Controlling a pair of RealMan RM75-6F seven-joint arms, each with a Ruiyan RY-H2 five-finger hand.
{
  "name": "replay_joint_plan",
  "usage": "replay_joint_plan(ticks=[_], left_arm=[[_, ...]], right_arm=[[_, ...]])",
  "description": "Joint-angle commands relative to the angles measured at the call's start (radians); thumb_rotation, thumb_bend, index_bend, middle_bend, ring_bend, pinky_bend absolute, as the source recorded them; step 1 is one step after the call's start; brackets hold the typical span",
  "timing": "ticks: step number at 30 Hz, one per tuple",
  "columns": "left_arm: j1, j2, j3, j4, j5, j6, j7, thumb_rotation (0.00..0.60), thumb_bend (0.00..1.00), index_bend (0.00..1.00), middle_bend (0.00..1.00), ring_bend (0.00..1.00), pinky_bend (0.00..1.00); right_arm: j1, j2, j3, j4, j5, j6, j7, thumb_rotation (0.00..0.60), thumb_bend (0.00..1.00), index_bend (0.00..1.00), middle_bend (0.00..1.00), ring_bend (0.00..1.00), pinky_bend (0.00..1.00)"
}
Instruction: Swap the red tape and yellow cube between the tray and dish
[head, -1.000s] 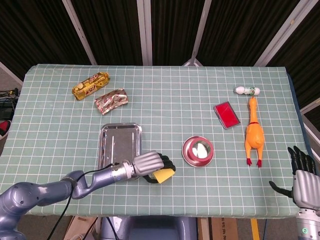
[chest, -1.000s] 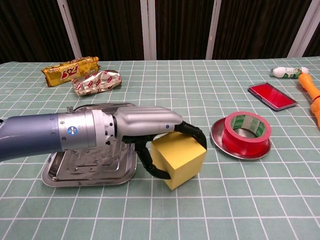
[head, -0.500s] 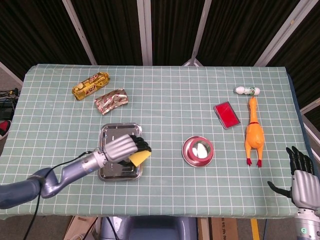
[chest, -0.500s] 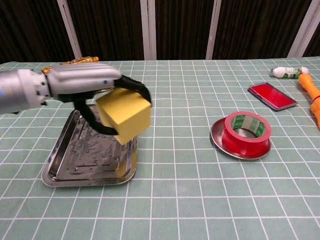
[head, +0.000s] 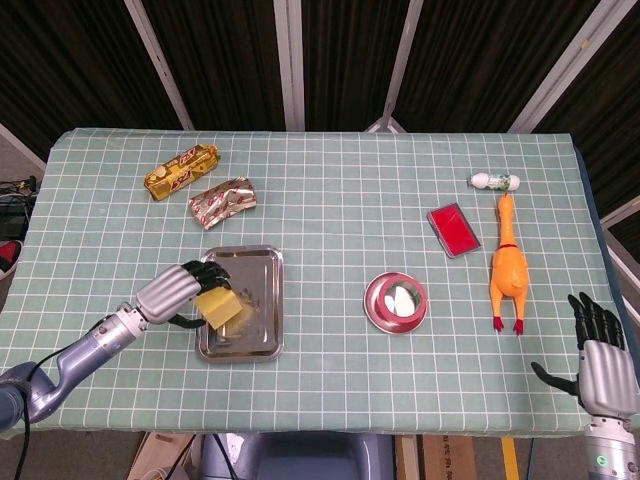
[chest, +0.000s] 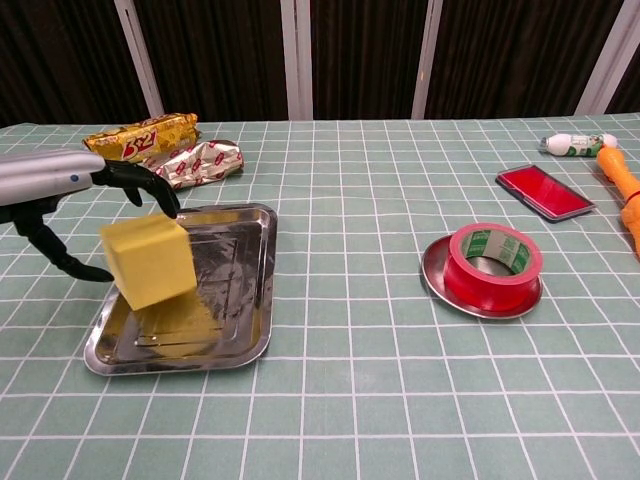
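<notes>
My left hand (chest: 60, 195) has let go of the yellow cube (chest: 148, 262) just above the tray's (chest: 255, 290) left side, directly below, while the red tape (chest: 492, 265) sits well to the right.

A table (head: 330, 200) stood covered in a pale green checked cloth. Behind it hung dark curtains (head: 220, 60) crossed by slanting white poles (head: 160, 60). Brown boxes showed below its front edge.

Right hand (head: 603, 362) cut off at frame bottom; rubber chicken (chest: 626, 196) perhaps half cropped.
</notes>
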Motion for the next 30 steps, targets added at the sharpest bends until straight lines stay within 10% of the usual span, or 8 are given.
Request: replay_joint_plan(ticks=[1,13,17,23,30], left_arm=[[0.013,-0.038,-0.009,0.048,-0.007,0.002,-0.015,0.6,0.14,0.31,0.16,0.12,0.24],[0.023,-0.107,-0.083,0.078,-0.012,0.1,-0.031,0.6,0.0,0.26,0.03,0.0,0.07],[0.082,-0.007,-0.115,-0.065,-0.033,0.223,-0.005,0.6,0.0,0.2,0.0,0.0,0.06],[0.282,0.27,-0.032,-0.462,-0.121,0.296,0.328,0.6,0.0,0.17,0.0,0.0,0.05],[0.454,0.314,-0.019,-0.531,-0.195,0.423,0.338,0.6,0.0,0.18,0.0,0.0,0.05]], right_arm=[[-0.004,0.004,0.002,-0.004,0.0,0.003,0.007,0.6,0.0,0.01,0.02,0.0,0.0],[-0.006,0.01,0.008,-0.001,0.001,-0.008,0.02,0.6,0.0,0.01,0.02,0.0,0.0],[-0.006,0.012,0.005,-0.002,-0.003,-0.015,0.023,0.6,0.0,0.01,0.02,0.0,0.0],[-0.005,0.017,0.001,-0.01,-0.013,-0.024,0.032,0.6,0.0,0.01,0.02,0.0,0.0],[0.014,0.015,-0.022,0.026,-0.095,-0.034,0.014,0.6,0.0,0.01,0.02,0.0,0.0]])
